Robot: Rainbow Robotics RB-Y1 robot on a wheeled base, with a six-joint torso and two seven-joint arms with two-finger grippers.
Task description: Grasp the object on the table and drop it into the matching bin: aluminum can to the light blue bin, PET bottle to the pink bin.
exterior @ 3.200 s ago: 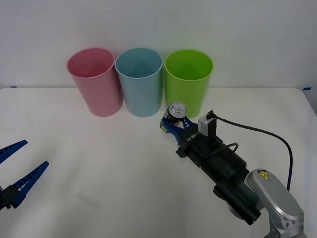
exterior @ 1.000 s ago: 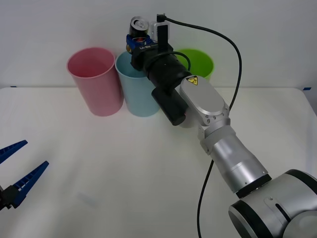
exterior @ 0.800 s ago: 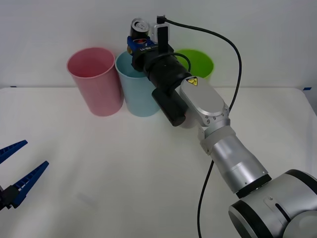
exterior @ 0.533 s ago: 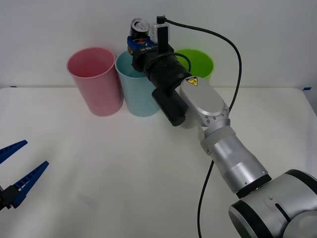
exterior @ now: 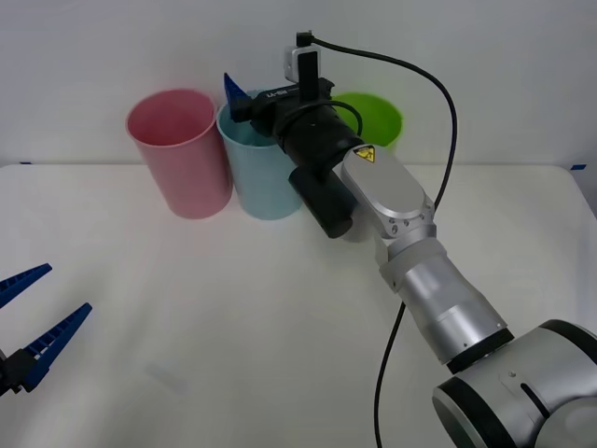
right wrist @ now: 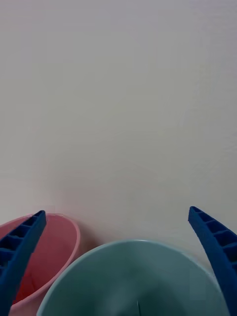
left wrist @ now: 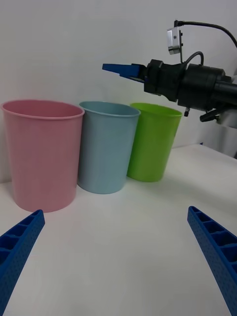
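Observation:
My right gripper (exterior: pixel 239 93) hangs open directly over the mouth of the light blue bin (exterior: pixel 261 182), with nothing between its blue fingers. The right wrist view looks down past the open right gripper (right wrist: pixel 117 212) into the light blue bin (right wrist: pixel 133 276), with the pink bin (right wrist: pixel 49 252) beside it. The aluminum can is out of view. From the left wrist view the right gripper (left wrist: pixel 121 68) is seen above the light blue bin (left wrist: pixel 106 148). My left gripper (exterior: pixel 65 287) is parked open well above the table's near left.
The pink bin (exterior: pixel 182 159), the light blue bin and a lime green bin (exterior: pixel 378 117) stand in a row at the back of the white table (exterior: pixel 233 327). My right arm and its cable reach across the table's right half.
The can that my right gripper held above the light blue bin is gone from its fingers. The fingers have spread open. The left arm has stayed put.

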